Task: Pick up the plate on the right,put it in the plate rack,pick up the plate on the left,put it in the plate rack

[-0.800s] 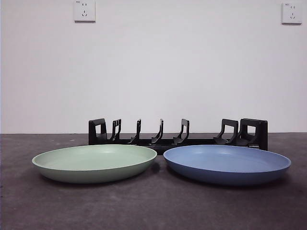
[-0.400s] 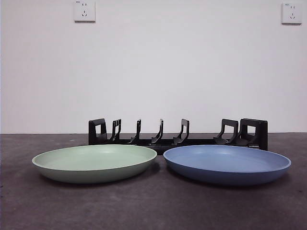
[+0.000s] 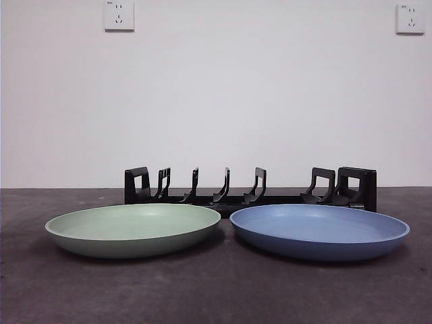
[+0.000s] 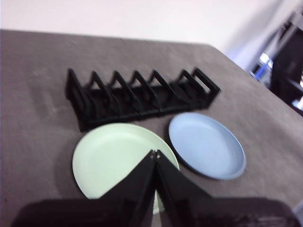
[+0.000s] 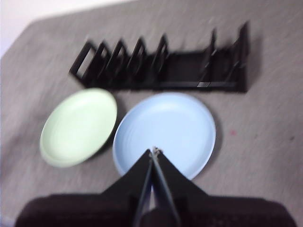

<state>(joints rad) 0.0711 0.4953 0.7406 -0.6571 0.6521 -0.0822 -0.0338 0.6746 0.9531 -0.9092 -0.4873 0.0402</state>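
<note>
No brand, label or writing can be read on anything here. Two plates lie flat on the dark table (image 3: 216,297), side by side with their rims close together but not quite meeting: a green plate (image 3: 133,229) on the left and a blue plate (image 3: 319,231) on the right. Just behind them stands one plate rack (image 3: 250,186), long, low and black, with blocky square ends and a row of upright curved prongs between; every slot stands bare. Two white wall sockets (image 3: 119,15) sit high on the pale wall, one near each top corner.

The left gripper (image 4: 155,153) hangs in the air above the green plate (image 4: 122,161), its two black jaws pressed together at the tips and grasping nothing. The right gripper (image 5: 154,150) hangs above the blue plate (image 5: 164,133), its jaws likewise closed together on nothing. Neither gripper shows in the front view.
</note>
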